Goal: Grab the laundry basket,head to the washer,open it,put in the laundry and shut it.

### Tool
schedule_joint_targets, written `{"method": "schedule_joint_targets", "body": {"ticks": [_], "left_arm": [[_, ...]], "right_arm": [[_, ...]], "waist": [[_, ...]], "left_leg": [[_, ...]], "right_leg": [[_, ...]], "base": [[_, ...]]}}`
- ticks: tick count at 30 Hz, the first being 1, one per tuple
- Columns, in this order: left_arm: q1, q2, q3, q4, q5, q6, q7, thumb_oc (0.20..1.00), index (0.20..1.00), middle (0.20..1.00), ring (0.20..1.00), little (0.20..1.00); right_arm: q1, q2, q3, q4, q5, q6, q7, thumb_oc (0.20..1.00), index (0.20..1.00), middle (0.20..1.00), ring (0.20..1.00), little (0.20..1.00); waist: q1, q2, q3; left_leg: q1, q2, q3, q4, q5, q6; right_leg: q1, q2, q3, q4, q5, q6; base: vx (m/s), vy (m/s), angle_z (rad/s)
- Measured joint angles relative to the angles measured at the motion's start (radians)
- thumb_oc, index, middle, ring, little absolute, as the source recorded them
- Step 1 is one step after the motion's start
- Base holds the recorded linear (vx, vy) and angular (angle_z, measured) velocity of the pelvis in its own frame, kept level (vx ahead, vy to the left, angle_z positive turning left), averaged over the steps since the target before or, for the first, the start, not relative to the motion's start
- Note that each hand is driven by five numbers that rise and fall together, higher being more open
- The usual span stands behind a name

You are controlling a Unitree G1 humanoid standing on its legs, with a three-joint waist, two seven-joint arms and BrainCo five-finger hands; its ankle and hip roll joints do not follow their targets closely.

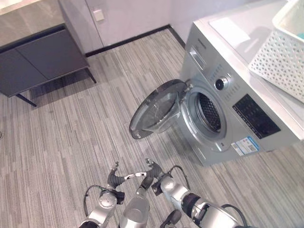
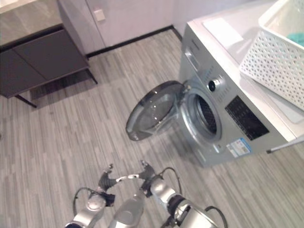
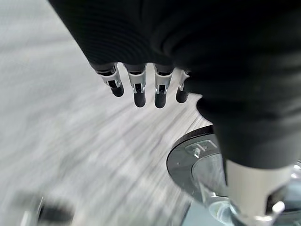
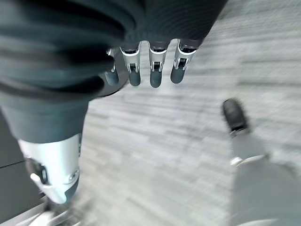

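Left eye view: washer [image 1: 228, 109] door [image 1: 156, 109] hangs wide open, drum looks empty. White laundry basket [image 1: 280, 57] sits on the washer's top surface with something teal inside, probably the laundry. So carrying and opening are done; loading and shutting are left. Both arms are low in front, well apart from washer and basket; left hand [image 1: 115, 175] and right hand [image 1: 151, 167] sit near each other, holding nothing.

Right eye view: same layout; a dark cabinet [image 2: 38, 61] stands against the far wall.

Left wrist view: left hand's fingers [image 3: 137, 89] hang straight and relaxed over the floor, nothing held; open door beyond.

Right wrist view: right hand's fingers [image 4: 155, 70] hang straight, loose, empty, over striped floor [image 4: 178, 141].
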Motion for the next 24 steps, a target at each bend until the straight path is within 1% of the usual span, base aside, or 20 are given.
{"method": "schedule_joint_targets", "body": {"ticks": [2, 3, 4, 5, 6, 7, 8, 9, 10, 11, 12, 13, 15, 16, 19, 20, 21, 22, 23, 24], "left_arm": [[-0.002, 0.111, -0.004, -0.072, 0.148, -0.006, 0.079, 1.0, 1.0, 1.0, 1.0, 1.0], [-0.013, 0.224, -0.057, -0.123, 0.294, -0.019, 0.13, 1.0, 1.0, 1.0, 1.0, 1.0], [-0.023, 0.265, -0.058, -0.138, 0.346, -0.027, 0.156, 1.0, 1.0, 1.0, 1.0, 1.0], [-0.063, 0.42, -0.108, -0.282, 0.414, -0.016, 0.105, 1.0, 1.0, 1.0, 1.0, 1.0], [-0.059, 0.561, -0.109, -0.48, 0.445, -0.055, 0.035, 1.0, 1.0, 1.0, 1.0, 1.0], [-0.1, 0.633, -0.059, -0.627, 0.451, -0.11, -0.009, 1.0, 1.0, 1.0, 1.0, 1.0], [-0.144, 0.653, -0.055, -0.692, 0.423, -0.119, -0.061, 1.0, 1.0, 1.0, 1.0, 1.0], [-0.19, 0.726, -0.073, -0.836, 0.305, -0.142, -0.178, 1.0, 1.0, 1.0, 1.0, 1.0], [-0.205, 0.722, -0.062, -0.882, 0.207, -0.172, -0.249, 1.0, 1.0, 1.0, 1.0, 1.0], [-0.207, 0.689, -0.047, -0.909, 0.077, -0.181, -0.318, 1.0, 1.0, 1.0, 1.0, 1.0], [-0.201, 0.601, -0.052, -0.914, -0.07, -0.188, -0.409, 1.0, 1.0, 1.0, 1.0, 1.0], [-0.208, 0.552, -0.068, -0.894, -0.169, -0.171, -0.46, 1.0, 1.0, 1.0, 1.0, 1.0], [-0.234, 0.437, -0.141, -0.786, -0.313, -0.094, -0.544, 1.0, 1.0, 1.0, 1.0, 1.0], [-0.273, 0.385, -0.178, -0.748, -0.291, -0.079, -0.536, 1.0, 1.0, 1.0, 1.0, 1.0], [-0.492, -0.011, -0.395, -0.441, -0.209, -0.067, -0.495, 1.0, 1.0, 1.0, 1.0, 1.0], [-0.601, -0.235, -0.527, -0.183, -0.197, -0.027, -0.51, 1.0, 1.0, 1.0, 1.0, 1.0], [-0.609, -0.467, -0.588, 0.065, -0.225, 0.028, -0.537, 1.0, 1.0, 1.0, 1.0, 1.0], [-0.604, -0.554, -0.589, 0.168, -0.258, 0.049, -0.546, 1.0, 1.0, 1.0, 1.0, 1.0], [-0.588, -0.584, -0.66, 0.253, -0.31, 0.089, -0.577, 1.0, 1.0, 1.0, 1.0, 1.0], [-0.567, -0.605, -0.671, 0.303, -0.323, 0.103, -0.583, 1.0, 1.0, 1.0, 1.0, 1.0]], "right_arm": [[0.03, -0.045, -0.027, 0.012, -0.003, -0.007, -0.004, 1.0, 1.0, 1.0, 1.0, 1.0], [0.05, -0.064, -0.032, 0.011, -0.01, -0.011, -0.003, 1.0, 1.0, 1.0, 1.0, 1.0], [0.056, -0.078, -0.034, 0.012, -0.01, -0.011, -0.007, 1.0, 1.0, 1.0, 1.0, 1.0], [0.089, -0.114, -0.084, 0.029, -0.035, -0.045, 0.006, 1.0, 1.0, 1.0, 1.0, 1.0], [0.109, -0.117, -0.149, 0.038, -0.054, -0.06, 0.006, 1.0, 1.0, 1.0, 1.0, 1.0], [0.14, -0.161, -0.191, 0.079, -0.062, -0.056, -0.001, 1.0, 1.0, 1.0, 1.0, 1.0], [0.159, -0.185, -0.205, 0.116, -0.078, -0.054, 0.003, 1.0, 1.0, 1.0, 1.0, 1.0], [0.177, -0.189, -0.262, 0.16, -0.11, -0.044, 0.013, 1.0, 1.0, 1.0, 1.0, 1.0], [0.2, -0.213, -0.275, 0.18, -0.122, -0.029, 0.012, 1.0, 1.0, 1.0, 1.0, 1.0], [0.213, -0.222, -0.297, 0.192, -0.148, -0.017, 0.02, 1.0, 1.0, 1.0, 1.0, 1.0], [0.232, -0.248, -0.299, 0.199, -0.167, 0.01, 0.025, 1.0, 1.0, 1.0, 1.0, 1.0], [0.24, -0.264, -0.312, 0.207, -0.185, 0.014, 0.029, 1.0, 1.0, 1.0, 1.0, 1.0], [0.246, -0.259, -0.345, 0.222, -0.191, 0.033, 0.047, 1.0, 1.0, 1.0, 1.0, 1.0], [0.26, -0.257, -0.343, 0.216, -0.189, 0.036, 0.046, 1.0, 1.0, 1.0, 1.0, 1.0], [0.256, -0.255, -0.335, 0.223, -0.189, 0.04, 0.047, 1.0, 1.0, 1.0, 1.0, 1.0], [0.218, -0.252, -0.34, 0.222, -0.19, 0.039, 0.046, 1.0, 1.0, 1.0, 1.0, 1.0], [0.172, -0.253, -0.352, 0.194, -0.187, 0.041, 0.044, 1.0, 1.0, 1.0, 1.0, 1.0], [0.15, -0.252, -0.363, 0.195, -0.187, 0.046, 0.044, 1.0, 1.0, 1.0, 1.0, 1.0], [0.105, -0.24, -0.367, 0.232, -0.186, 0.068, 0.043, 1.0, 1.0, 1.0, 1.0, 1.0], [0.107, -0.249, -0.352, 0.231, -0.186, 0.086, 0.043, 1.0, 1.0, 1.0, 1.0, 1.0]], "waist": [[-0.001, -0.002, -0.004], [-0.001, -0.003, -0.005], [-0.004, -0.002, -0.007], [-0.01, -0.003, -0.011], [-0.007, -0.011, -0.014], [-0.012, 0.003, -0.027], [-0.019, 0.014, -0.028], [-0.038, 0.021, -0.036], [-0.061, 0.024, -0.051], [-0.075, 0.037, -0.063], [-0.112, 0.048, -0.075], [-0.124, 0.053, -0.081], [-0.147, 0.059, -0.088], [-0.166, 0.05, -0.09], [-0.198, 0.043, -0.098], [-0.261, 0.04, -0.108], [-0.365, 0.036, -0.111], [-0.401, 0.034, -0.109], [-0.435, 0.028, -0.105], [-0.45, 0.027, -0.105]], "left_leg": [[0.003, 0.003, 0.002, -0.002, 0.0, 0.001], [0.008, 0.002, 0.004, -0.005, 0.001, 0.001], [0.011, 0.0, 0.01, -0.005, 0.001, 0.002], [0.016, 0.003, 0.018, -0.009, 0.0, 0.002], [0.016, -0.001, 0.017, -0.008, 0.003, 0.007], [0.022, -0.012, 0.019, -0.009, 0.004, 0.009], [0.034, -0.018, 0.021, -0.009, 0.004, 0.009], [0.052, -0.032, 0.018, -0.009, 0.002, 0.013], [0.054, -0.038, 0.022, -0.009, -0.001, 0.017], [0.059, -0.046, 0.022, -0.009, -0.002, 0.018], [0.07, -0.05, 0.031, -0.009, -0.005, 0.023], [0.07, -0.05, 0.04, -0.01, -0.006, 0.024], [0.07, -0.039, 0.044, -0.009, -0.006, 0.024], [0.067, -0.035, 0.048, -0.009, -0.009, 0.028], [0.064, -0.031, 0.042, -0.009, -0.008, 0.028], [0.051, -0.03, 0.051, -0.009, -0.007, 0.029], [0.032, -0.029, 0.078, -0.009, -0.005, 0.032], [0.028, -0.029, 0.096, -0.009, -0.005, 0.032], [0.032, -0.024, 0.133, -0.009, -0.005, 0.032], [0.034, -0.022, 0.148, -0.008, -0.005, 0.032]], "right_leg": [[0.001, -0.003, 0.002, 0.0, 0.004, 0.004], [0.003, -0.004, 0.004, 0.0, 0.005, 0.007], [0.003, -0.007, 0.009, 0.0, 0.006, 0.009], [0.003, -0.011, 0.017, 0.0, 0.01, 0.005], [0.002, -0.013, 0.016, 0.0, 0.01, 0.007], [0.007, -0.026, 0.018, 0.003, 0.011, 0.018], [0.02, -0.034, 0.018, 0.001, 0.012, 0.022], [0.039, -0.044, 0.015, 0.001, 0.011, 0.031], [0.042, -0.052, 0.016, 0.001, 0.01, 0.038], [0.048, -0.054, 0.016, 0.001, 0.009, 0.044], [0.054, -0.061, 0.023, 0.001, 0.009, 0.048], [0.053, -0.061, 0.027, 0.001, 0.009, 0.048], [0.051, -0.054, 0.031, 0.001, 0.012, 0.043], [0.041, -0.053, 0.033, 0.003, 0.009, 0.042], [0.039, -0.048, 0.033, 0.007, 0.003, 0.04], [0.018, -0.053, 0.048, 0.026, 0.001, 0.04], [-0.024, -0.06, 0.085, 0.041, 0.005, 0.041], [-0.036, -0.065, 0.099, 0.04, 0.009, 0.04], [-0.046, -0.064, 0.15, 0.026, 0.027, 0.036], [-0.049, -0.067, 0.165, 0.02, 0.03, 0.036]], "base": [[0.01, -0.006, -0.02], [0.02, -0.006, -0.1], [0.05, 0.004, -0.15], [0.06, 0.01, -0.12], [0.09, 0.042, -0.08], [0.07, 0.033, -0.02], [0.1, 0.068, 0.03], [0.04, 0.04, 0.03], [0.07, 0.056, 0.04], [0.04, 0.034, -0.08], [0.07, 0.04, -0.09], [0.04, 0.023, -0.14], [0.02, 0.018, -0.08], [0.02, 0.017, 0.1], [-0.04, 0.032, 0.01], [-0.1, 0.076, -0.5], [-0.11, 0.08, -0.61], [-0.09, 0.066, -1.02], [-0.06, 0.063, -0.85], [-0.08, 0.084, -0.79]]}}
